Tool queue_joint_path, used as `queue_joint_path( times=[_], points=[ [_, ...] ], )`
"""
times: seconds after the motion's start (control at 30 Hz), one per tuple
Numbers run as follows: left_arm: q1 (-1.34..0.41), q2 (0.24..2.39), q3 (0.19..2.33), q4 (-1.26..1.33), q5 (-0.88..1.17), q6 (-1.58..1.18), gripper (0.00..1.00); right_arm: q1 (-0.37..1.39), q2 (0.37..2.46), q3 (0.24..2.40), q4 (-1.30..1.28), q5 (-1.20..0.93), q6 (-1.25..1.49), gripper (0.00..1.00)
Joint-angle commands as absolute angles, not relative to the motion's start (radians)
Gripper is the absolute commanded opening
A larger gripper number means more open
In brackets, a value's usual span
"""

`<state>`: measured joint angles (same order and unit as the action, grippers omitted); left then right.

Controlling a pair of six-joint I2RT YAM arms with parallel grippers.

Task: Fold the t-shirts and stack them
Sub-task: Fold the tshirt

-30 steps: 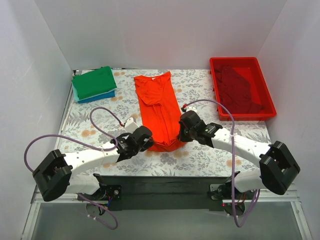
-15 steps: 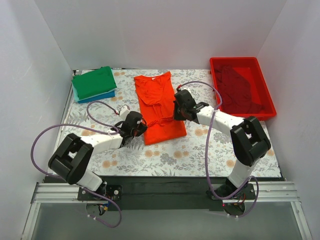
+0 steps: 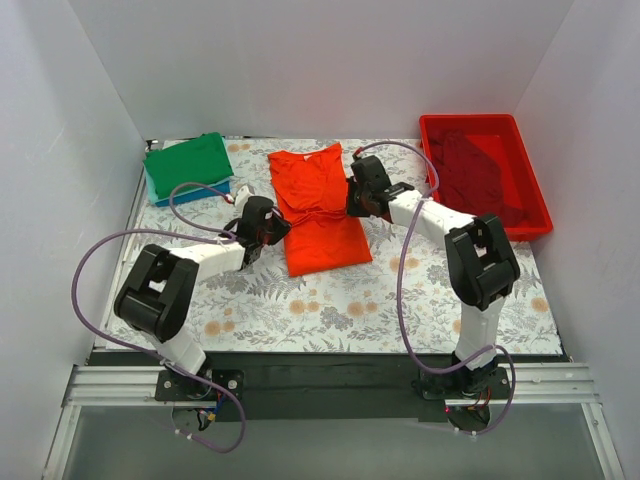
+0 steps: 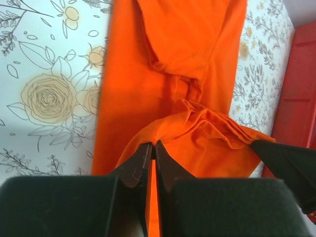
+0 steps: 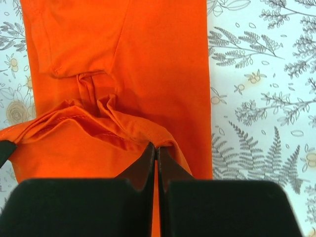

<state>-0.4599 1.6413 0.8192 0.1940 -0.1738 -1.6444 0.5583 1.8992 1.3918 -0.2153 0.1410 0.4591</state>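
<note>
An orange-red t-shirt lies in the middle of the flowered table, its lower half folded up over the upper half. My left gripper is shut on the left corner of the lifted hem. My right gripper is shut on the right corner of that hem. The hem hangs in a wrinkled band between both grippers, over the shirt's chest. A folded green t-shirt rests on a folded blue one at the far left. A dark red t-shirt lies in the red bin.
The red plastic bin stands at the far right of the table. White walls close in the left, back and right sides. Purple cables loop off both arms over the floral cloth.
Both grippers have carried the shirt's bottom hem from the near edge away toward the collar, folding the lower half over the upper. Both arms have stretched further out.
</note>
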Motion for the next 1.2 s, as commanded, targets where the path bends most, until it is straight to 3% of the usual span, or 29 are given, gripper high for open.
queue_joint_path(
  times=[0.0,0.13,0.2,0.23,0.27,0.33,0.43,0.5,1.17],
  points=[
    [-0.428,1.672,0.854,0.207,-0.141,-1.614,0.0,0.543,1.95,1.463,-0.199,0.109,0.425,0.01],
    [-0.414,1.727,0.903,0.183,-0.126,-1.611,0.0,0.537,2.005,1.517,-0.218,0.092,0.413,0.01],
    [-0.408,1.756,0.94,0.143,-0.12,-1.612,0.08,0.525,2.028,1.552,-0.239,0.083,0.413,0.08],
    [-0.408,1.758,0.949,0.118,-0.132,-1.62,0.11,0.522,2.029,1.558,-0.242,0.075,0.413,0.22],
    [-0.408,1.758,0.956,0.112,-0.146,-1.618,0.25,0.514,2.028,1.572,-0.247,0.071,0.405,0.3],
    [-0.405,1.735,0.969,0.097,-0.163,-1.611,0.34,0.503,2.019,1.586,-0.25,0.063,0.399,0.44],
    [-0.403,1.695,1.0,0.054,-0.176,-1.588,0.55,0.473,1.994,1.618,-0.271,0.037,0.387,0.74],
    [-0.403,1.674,1.0,0.041,-0.173,-1.572,0.69,0.457,1.961,1.612,-0.278,0.031,0.368,0.76],
    [-0.448,1.336,0.664,-0.043,-0.103,-1.545,0.7,0.48,1.661,1.096,-0.259,-0.144,0.298,0.71]
  ],
)
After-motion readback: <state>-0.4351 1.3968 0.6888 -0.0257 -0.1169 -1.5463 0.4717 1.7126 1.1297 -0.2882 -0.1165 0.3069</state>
